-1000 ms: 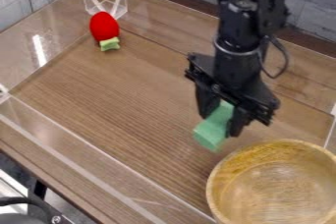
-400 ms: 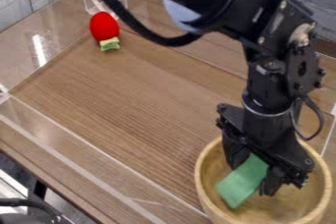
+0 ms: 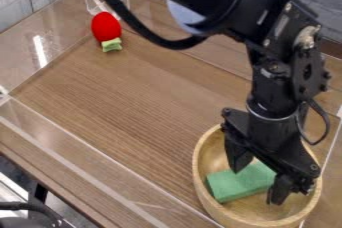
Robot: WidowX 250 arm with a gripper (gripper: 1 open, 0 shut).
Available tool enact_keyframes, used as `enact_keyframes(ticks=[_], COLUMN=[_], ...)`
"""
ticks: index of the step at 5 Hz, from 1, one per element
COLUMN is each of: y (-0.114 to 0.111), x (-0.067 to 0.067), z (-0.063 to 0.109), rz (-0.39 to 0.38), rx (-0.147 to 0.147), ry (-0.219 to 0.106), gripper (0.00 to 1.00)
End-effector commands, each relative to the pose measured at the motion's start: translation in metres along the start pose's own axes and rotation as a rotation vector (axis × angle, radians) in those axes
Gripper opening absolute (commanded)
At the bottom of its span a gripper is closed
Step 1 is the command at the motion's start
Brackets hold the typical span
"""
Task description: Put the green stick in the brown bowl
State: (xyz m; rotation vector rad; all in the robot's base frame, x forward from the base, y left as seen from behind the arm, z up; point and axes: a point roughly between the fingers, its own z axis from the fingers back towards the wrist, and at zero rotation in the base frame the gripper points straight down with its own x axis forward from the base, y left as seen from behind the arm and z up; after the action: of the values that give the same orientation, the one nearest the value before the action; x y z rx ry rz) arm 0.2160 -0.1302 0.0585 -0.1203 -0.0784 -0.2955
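One bar-shaped block, matte green (image 3: 239,184): lying inside the bowl, towards its near left part, its upper right portion close under the gripper. In the picture from a second ago it hangs between the fingers outside the bowl, just above the rim; a little later it is over the bowl's interior, held at a slant. Now it lies flatter, apparently on the wooden floor.

One large round bowl, light-brown wood, thick rim (image 3: 207,198): at the near right of the table, receiving the block. Its outline sits slightly further left than a moment ago.

One black robot gripper (image 3: 267,177): lowered into the bowl, fingers spread apart on either side, the grip evidently let go. Whether a fingertip still brushes the block cannot be told.

One red ball-like toy, small pale-green base (image 3: 106,27): far left of the table, unmoved, no part of the job.

Condition of the task: in judgement, essentially complete. Outstanding: a straight lift with the fingers kept wide. Risk noted: a finger catching the block or the rim on the way up.
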Motion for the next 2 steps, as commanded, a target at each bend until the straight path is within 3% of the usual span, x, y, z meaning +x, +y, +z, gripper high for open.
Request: enact_keyframes(ticks=[1, 2], y=[0.0004, 0.0009], x=[0.0058, 0.0049], z=[0.0024, -0.001], rz=[0.006, 0.009], rx=[-0.009, -0.011], ry=[-0.023, -0.016], gripper=[1.0, 1.0])
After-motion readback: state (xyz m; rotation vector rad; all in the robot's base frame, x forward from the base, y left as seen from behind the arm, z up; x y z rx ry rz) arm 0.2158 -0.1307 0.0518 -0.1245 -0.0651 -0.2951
